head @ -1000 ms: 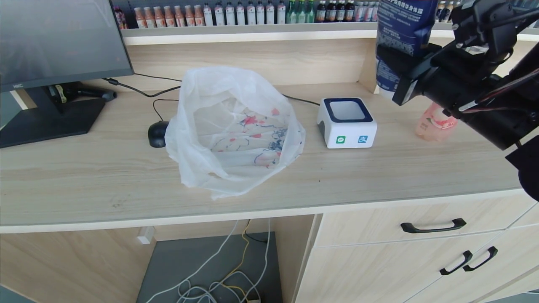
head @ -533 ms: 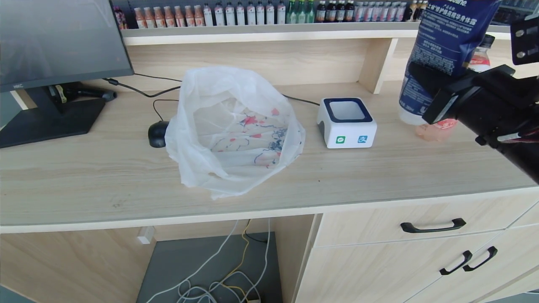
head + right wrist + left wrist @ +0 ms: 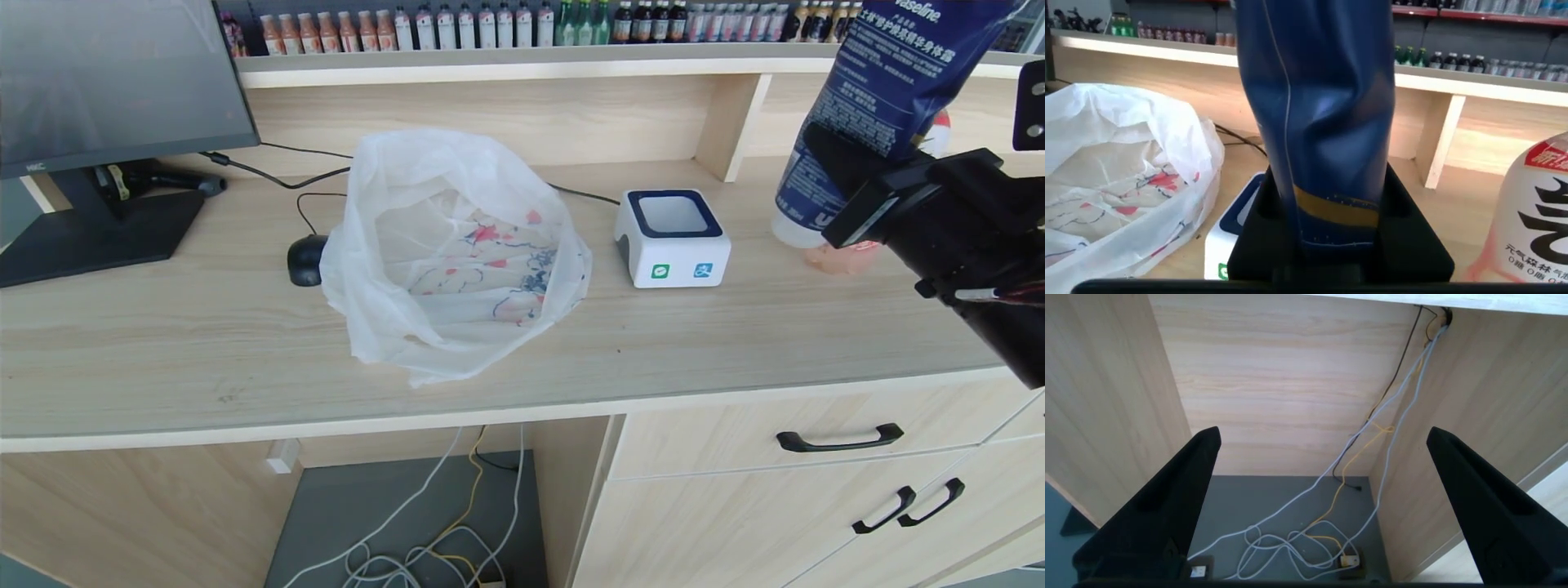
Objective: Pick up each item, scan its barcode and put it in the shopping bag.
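My right gripper (image 3: 859,189) is shut on a tall dark blue pouch (image 3: 886,90), held in the air at the right end of the counter, right of the white barcode scanner (image 3: 671,238). In the right wrist view the blue pouch (image 3: 1323,122) stands clamped in the gripper (image 3: 1331,238), with the scanner (image 3: 1234,238) and the shopping bag (image 3: 1118,175) beyond it. The white plastic shopping bag (image 3: 453,245) stands open mid-counter. A pink bottle (image 3: 841,258) stands on the counter behind the pouch. My left gripper (image 3: 1323,437) hangs open below the counter.
A monitor (image 3: 114,82) on its stand and a black mouse (image 3: 306,260) occupy the counter's left. A raised shelf (image 3: 506,69) with several bottles runs along the back. Loose cables (image 3: 1315,531) lie under the counter. Drawers with black handles (image 3: 841,441) sit at lower right.
My right arm has carried the blue pouch to the right, away from the shelf post, and tilted it. The bag, scanner and left arm have not moved.
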You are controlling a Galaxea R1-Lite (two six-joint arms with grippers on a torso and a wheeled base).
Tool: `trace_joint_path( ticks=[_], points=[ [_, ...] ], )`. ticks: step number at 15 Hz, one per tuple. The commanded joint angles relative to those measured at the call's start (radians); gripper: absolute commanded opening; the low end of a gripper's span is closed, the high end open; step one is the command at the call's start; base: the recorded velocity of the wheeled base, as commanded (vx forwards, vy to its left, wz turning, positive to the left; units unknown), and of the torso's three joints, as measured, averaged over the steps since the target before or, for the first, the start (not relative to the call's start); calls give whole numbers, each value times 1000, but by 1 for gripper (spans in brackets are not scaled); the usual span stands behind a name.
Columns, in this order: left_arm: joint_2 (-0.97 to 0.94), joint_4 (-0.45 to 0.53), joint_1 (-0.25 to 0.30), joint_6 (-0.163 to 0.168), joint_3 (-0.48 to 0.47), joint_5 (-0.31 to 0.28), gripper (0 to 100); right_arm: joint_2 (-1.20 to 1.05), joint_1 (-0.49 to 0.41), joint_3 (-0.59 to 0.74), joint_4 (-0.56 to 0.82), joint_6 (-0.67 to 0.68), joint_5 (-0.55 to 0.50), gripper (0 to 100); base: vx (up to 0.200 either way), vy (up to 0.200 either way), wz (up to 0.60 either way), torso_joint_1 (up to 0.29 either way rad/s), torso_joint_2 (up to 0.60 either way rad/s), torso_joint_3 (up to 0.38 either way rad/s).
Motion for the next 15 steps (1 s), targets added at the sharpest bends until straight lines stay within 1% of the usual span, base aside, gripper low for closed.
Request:
trace_joint_path(
  ticks=[1, 2, 4, 6, 9, 15],
  points=[
    [0, 0, -1, -1, 0, 0, 100, 1, 11, 3, -2, 0, 1, 0, 0, 0, 0, 0, 0, 0],
    [0, 0, -1, -1, 0, 0, 100, 1, 40, -7, -2, 0, 1, 0, 0, 0, 0, 0, 0, 0],
    [0, 0, 1, -1, 0, 0, 100, 3, 39, -24, -2, 7, -5, 0, 0, 0, 0, 0, 0, 0],
    [0, 0, 1, -1, 0, 0, 100, 3, 43, -11, -28, 10, -31, 0, 0, 0, 0, 0, 0, 0],
    [0, 0, 1, -1, 0, 0, 100, 4, 45, 11, -69, 9, -31, 0, 0, 0, 0, 0, 0, 0],
    [0, 0, 1, -2, 0, 0, 100, 17, 46, -15, -72, 10, -62, 0, 0, 200, 0, 3, 1, 2]
  ],
)
